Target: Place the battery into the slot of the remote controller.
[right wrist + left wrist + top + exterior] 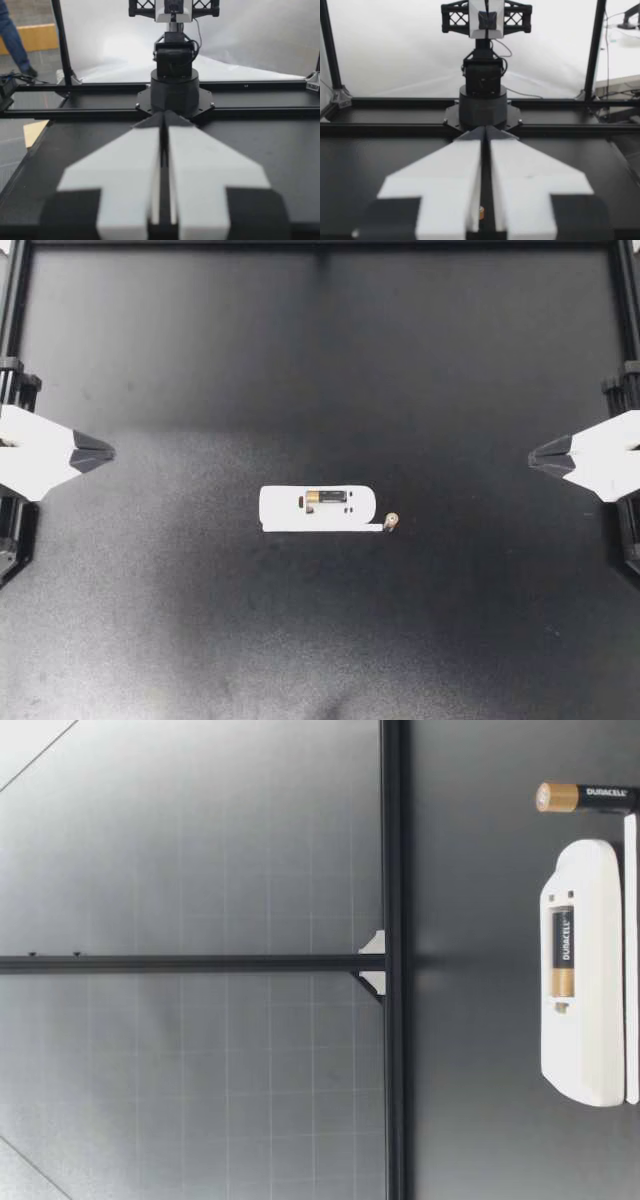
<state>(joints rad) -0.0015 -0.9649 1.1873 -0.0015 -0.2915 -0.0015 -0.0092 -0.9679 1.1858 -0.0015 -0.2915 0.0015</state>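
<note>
Arms parked; one cell seated, one loose.
On the table (320,360), left gripper (108,452) and right gripper (535,455) are empty at opposite edges, fingers pressed together. Remote controller (285,510) lies mid-table with a battery (327,497) in its slot. A second battery (391,521) stands upright just beside it, probably still to insert.

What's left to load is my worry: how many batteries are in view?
2. The seated battery lies inside the remote controller. The loose battery stands upright on the table beside the remote's end. Another could be hidden under the remote.
</note>
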